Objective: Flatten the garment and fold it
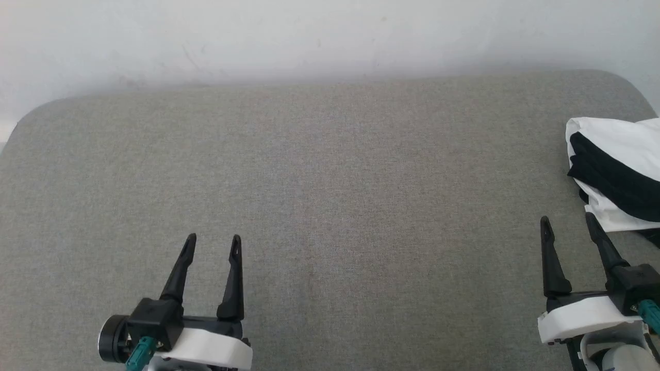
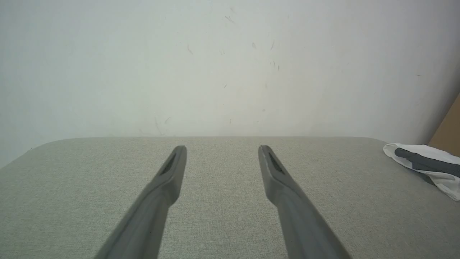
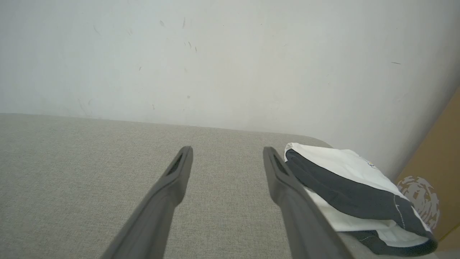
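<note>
Currently the garment (image 1: 613,144) is only partly visible in the head view: the right edge of the frame cuts it off. It lies bunched, white cloth wrapped around black cloth, so sleeves, collar and hem cannot be told apart. In the right wrist view a small printed mark on the white cloth is too small to read. One dark finger (image 3: 287,187) of the right jaws covers the nearest edge of the garment (image 3: 352,180) there. A brown panel (image 3: 442,172) beyond it bears a pale mottled patch of unclear nature.

The garment rests at the far right end of the grey fabric surface (image 1: 330,180), close to its rounded corner and to the white wall (image 1: 330,36).

The right jaws stand wide apart with nothing between them. In the head view their outer finger (image 1: 600,247) ends just beside the lower edge of the garment; whether it touches the cloth cannot be determined. The inner finger (image 1: 549,257) lies over bare surface.

The left jaws also stand wide apart and hold nothing. Their fingers (image 1: 180,268) point over bare surface at the lower left, well apart from the garment. In the left wrist view the garment (image 2: 424,162) appears far off to the right of the fingers (image 2: 169,180).
</note>
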Robot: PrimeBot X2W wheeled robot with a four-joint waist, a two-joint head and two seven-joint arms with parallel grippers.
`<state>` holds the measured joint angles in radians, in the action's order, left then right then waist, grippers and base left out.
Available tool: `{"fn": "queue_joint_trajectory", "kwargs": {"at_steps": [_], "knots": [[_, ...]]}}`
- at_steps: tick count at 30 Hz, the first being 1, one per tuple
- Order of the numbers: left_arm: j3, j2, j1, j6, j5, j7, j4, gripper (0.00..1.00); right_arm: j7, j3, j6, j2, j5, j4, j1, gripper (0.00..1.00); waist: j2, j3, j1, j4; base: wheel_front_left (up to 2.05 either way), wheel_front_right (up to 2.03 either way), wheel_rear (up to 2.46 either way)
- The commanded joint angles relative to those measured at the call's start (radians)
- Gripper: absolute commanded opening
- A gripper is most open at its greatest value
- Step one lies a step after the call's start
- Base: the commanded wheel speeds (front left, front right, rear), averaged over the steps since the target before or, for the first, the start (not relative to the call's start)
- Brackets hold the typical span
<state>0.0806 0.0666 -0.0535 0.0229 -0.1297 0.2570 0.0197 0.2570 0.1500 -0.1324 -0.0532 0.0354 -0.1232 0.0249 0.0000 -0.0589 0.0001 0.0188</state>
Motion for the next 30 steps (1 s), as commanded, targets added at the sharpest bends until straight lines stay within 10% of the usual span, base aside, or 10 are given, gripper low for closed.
{"fn": "queue_joint_trajectory", "kwargs": {"at_steps": [1,5,6,30], "knots": [[-0.007,-0.004,0.009,0.007,0.007,0.005,-0.003,1.0,0.005,0.001,0.002,0.003,-0.002,-0.003,0.01,1.0,0.0,0.001,-0.0001,-0.001,0.0,0.0,0.0],[-0.013,-0.007,0.006,0.01,0.01,0.005,-0.003,1.0,0.005,0.003,0.002,0.003,-0.003,-0.004,0.01,1.0,0.0,0.002,-0.0001,-0.001,0.0,0.0,0.0],[-0.01,-0.003,0.0,0.004,0.005,0.0,0.0,0.0,0.0,0.003,0.0,0.0,0.0,-0.003,0.0,0.0,0.0,0.002,0.0,-0.002,0.0,0.0,0.0],[-0.02,-0.004,0.007,0.0,0.024,-0.038,-0.003,0.0,-0.038,-0.019,0.0,0.0,-0.005,0.015,-0.004,0.0,0.0,0.011,0.0,-0.004,0.0,0.0,0.0]]}}
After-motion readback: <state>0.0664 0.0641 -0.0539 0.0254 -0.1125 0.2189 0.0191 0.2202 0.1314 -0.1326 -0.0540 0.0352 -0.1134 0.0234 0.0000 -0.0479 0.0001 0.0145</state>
